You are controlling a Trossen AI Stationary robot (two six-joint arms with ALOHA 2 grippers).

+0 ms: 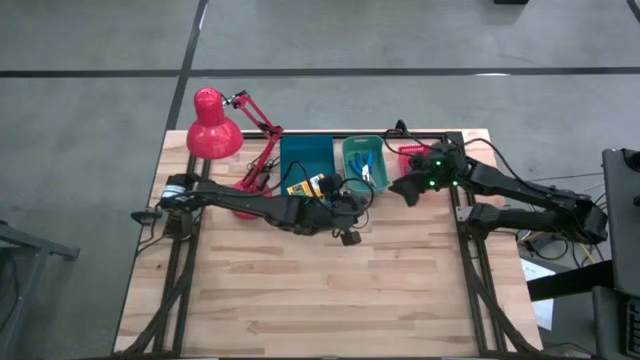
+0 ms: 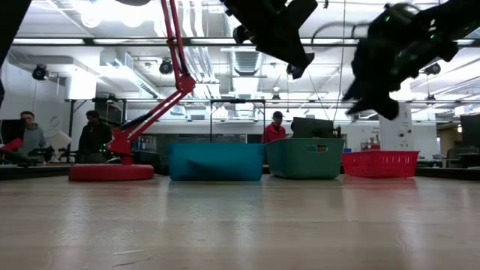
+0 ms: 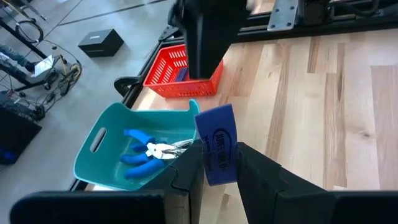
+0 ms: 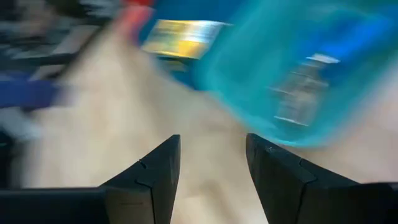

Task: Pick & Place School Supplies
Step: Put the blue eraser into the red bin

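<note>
My left gripper [image 3: 219, 165] is shut on a purple-blue eraser block [image 3: 217, 140] with dark print. It hangs in the air above the table, near the teal bin [image 3: 99, 155]. Two blue-handled metal tools [image 3: 144, 153] lie in that bin. My right gripper [image 4: 211, 162] is open and holds nothing; it hovers near the teal bin [image 1: 362, 160] and the red basket [image 1: 415, 155]. A yellow crayon box [image 1: 305, 185] lies in the blue bin [image 1: 305, 158]. Something purple lies in the red basket [image 3: 183, 71]. My left gripper pinches the eraser block by its lower half [image 3: 219, 168], one finger on each narrow side. The block stands up between the fingers [image 3: 186, 171], its printed face showing, and is lifted clear of the table.
A red desk lamp [image 1: 215, 130] stands at the table's far left, its base [image 2: 111, 172] on the wood. The three bins sit in a row along the far edge. The near half of the table [image 1: 330, 300] is bare wood. People show in the room beyond.
</note>
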